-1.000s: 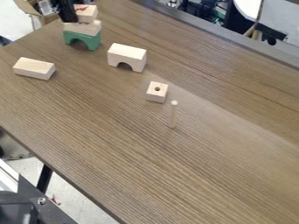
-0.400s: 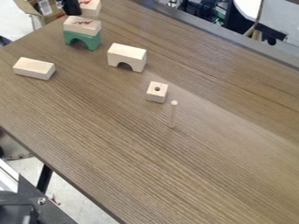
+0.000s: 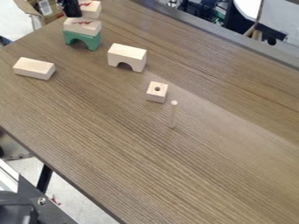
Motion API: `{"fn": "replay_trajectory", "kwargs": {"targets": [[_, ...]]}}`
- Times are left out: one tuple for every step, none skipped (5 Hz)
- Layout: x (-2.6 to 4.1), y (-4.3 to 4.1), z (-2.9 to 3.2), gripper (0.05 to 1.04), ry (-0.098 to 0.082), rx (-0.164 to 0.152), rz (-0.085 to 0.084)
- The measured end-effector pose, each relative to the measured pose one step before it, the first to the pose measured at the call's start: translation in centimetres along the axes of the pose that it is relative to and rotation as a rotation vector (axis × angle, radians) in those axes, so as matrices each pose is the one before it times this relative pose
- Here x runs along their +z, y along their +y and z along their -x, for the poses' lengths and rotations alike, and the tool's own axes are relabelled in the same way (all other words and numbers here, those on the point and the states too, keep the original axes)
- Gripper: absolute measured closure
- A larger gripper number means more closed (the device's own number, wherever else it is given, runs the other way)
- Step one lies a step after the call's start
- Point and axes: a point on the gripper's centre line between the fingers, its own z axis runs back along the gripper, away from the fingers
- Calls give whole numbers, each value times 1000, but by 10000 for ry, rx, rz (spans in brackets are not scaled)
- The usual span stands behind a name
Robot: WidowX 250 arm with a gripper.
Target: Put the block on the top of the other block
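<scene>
Camera view: cardboard box (image 3: 51, 18), contents unclear.

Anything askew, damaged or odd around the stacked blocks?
Only red marks stand out, on the wooden block atop the green arch and on the block beside the gripper. No such marks show elsewhere on the wood. The stack looks level.

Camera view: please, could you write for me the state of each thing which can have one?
Green arch block: upright, opening down
Lower red-marked block: flat on the green arch
Farther red-marked block: beside the gripper; whether held, I cannot tell
Plain arch block: upright, opening down
Plain rectangular block: lying flat
Small block: hole facing up
Peg: standing on end
</scene>
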Motion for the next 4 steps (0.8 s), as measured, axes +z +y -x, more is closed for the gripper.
{"fn": "replay_trajectory", "kwargs": {"targets": [[130, -88, -39, 519, -34, -21, 38], [-95, -44, -97, 519, -53, -16, 34], [-309, 117, -67, 519, -10, -3, -96], [-276, -33, -141, 519, -57, -4, -14]]}}
